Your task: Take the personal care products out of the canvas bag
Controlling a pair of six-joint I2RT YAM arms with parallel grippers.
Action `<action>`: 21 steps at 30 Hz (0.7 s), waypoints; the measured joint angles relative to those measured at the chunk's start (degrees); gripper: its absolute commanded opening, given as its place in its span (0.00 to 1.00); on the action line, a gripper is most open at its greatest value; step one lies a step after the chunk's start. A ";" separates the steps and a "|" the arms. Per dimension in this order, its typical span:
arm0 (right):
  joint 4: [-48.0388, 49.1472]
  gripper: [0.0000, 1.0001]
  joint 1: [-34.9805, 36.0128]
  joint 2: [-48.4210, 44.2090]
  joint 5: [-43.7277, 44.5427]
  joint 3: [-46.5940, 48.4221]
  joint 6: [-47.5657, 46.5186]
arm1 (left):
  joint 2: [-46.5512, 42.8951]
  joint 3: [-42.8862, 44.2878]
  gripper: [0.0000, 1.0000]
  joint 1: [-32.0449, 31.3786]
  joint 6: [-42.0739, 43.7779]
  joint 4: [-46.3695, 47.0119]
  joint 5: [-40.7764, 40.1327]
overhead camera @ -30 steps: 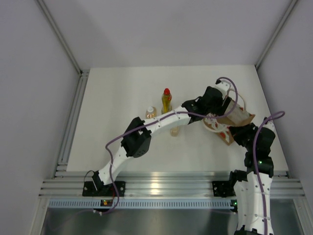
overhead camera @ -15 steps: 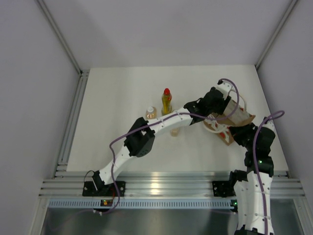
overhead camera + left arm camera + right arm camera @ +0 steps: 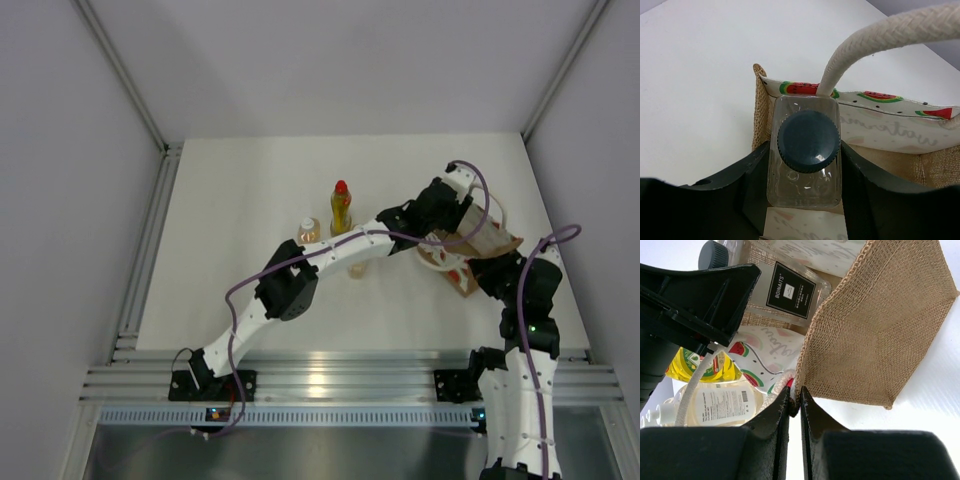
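Tabletop (image 3: 700, 75); clear bottle (image 3: 807, 145) inside left claw (image 3: 804, 160)

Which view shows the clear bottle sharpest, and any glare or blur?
Left wrist: clear bottle sharp, faint cap glare, left claw's fingers dark and soft. Right wrist: canvas bag weave crisp, right claw's fingers silhouetted. Top external: evenly lit, bag small, partly hidden by arms.

Pinches canvas bag (image 3: 875, 330) edge in right gripper (image 3: 795, 401); clear bottle (image 3: 790, 290), dark cap, upper left; yellow bottle (image 3: 690, 367) lower left.

Bag (image 3: 490, 238) at table (image 3: 230, 200) right; tall bottle (image 3: 340, 207), short bottle (image 3: 307, 229) leftward; square bottle (image 3: 807, 150) in bag.
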 measured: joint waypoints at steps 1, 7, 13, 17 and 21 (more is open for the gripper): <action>-0.02 0.09 0.00 0.00 0.07 0.04 0.02 | -0.07 0.00 0.00 0.00 0.00 -0.02 0.13; 0.07 0.11 0.00 2.05 0.17 2.14 0.57 | -0.94 -0.11 0.00 0.02 -0.22 -1.01 1.29; 0.50 0.15 0.00 3.34 0.98 2.99 1.33 | -2.56 -0.68 0.00 0.00 -0.28 -1.14 2.82; 0.59 0.18 0.00 3.34 1.64 2.99 1.66 | -3.58 -0.76 0.00 0.00 -0.28 -0.98 3.04; 1.05 0.41 0.00 3.30 1.84 2.93 1.92 | -4.42 -1.42 0.00 0.00 -0.28 -0.44 3.02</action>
